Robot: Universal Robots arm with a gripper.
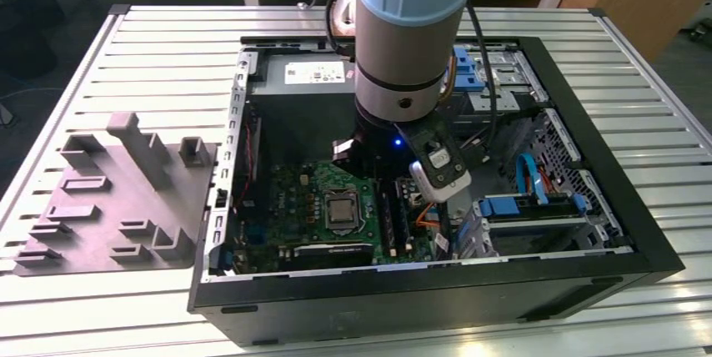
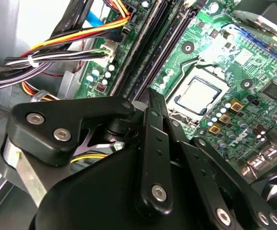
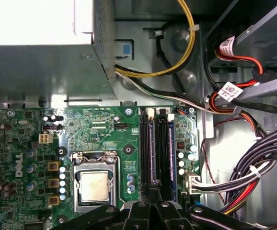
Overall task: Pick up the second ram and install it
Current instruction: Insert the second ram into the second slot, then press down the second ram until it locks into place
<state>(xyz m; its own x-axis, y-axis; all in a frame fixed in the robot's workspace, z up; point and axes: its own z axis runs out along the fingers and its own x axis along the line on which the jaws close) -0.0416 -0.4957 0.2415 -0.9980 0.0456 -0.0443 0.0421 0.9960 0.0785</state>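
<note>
Inside the open computer case [image 1: 445, 290], right of centre in the exterior view, the arm [image 1: 401, 32] reaches down over the green board [image 1: 300, 198]. In both wrist views the gripper [image 2: 148, 98] [image 3: 153, 199] has its black fingers drawn narrow, nearly together, right at the near end of the memory slots. The second ram [image 3: 163, 153] [image 2: 163, 50] reads as a long, thin, dark strip seen edge-on, lying along the slots beside the processor socket [image 3: 94, 184]. Whether the fingers pinch it, or whether it is fully seated, I cannot tell. At the exterior view's left, the grey fixture plate [image 1: 112, 207] lies on the slatted table [image 1: 167, 48].
</note>
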